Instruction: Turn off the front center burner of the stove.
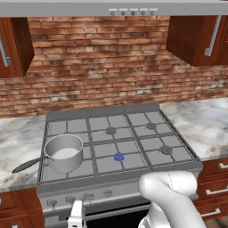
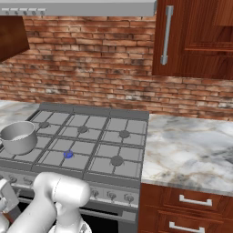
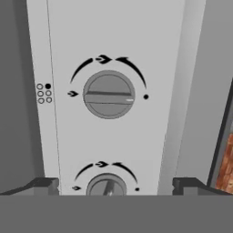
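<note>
Front center burner (image 1: pixel 118 156) glows blue mid-front on the stove (image 1: pixel 178 156), right of a steel saucepan (image 1: pixel 65 153) on the front-left grate; gripper (image 3: pixel 113 186) spread wide before the control panel (image 3: pixel 164 113), its tips flanking a lower knob (image 3: pixel 106 186); another knob (image 3: pixel 108 94) beyond.

Pot (image 1: pixel 65 152) on stove (image 1: pixel 133 133), left of front center burner (image 1: pixel 118 156).
</note>
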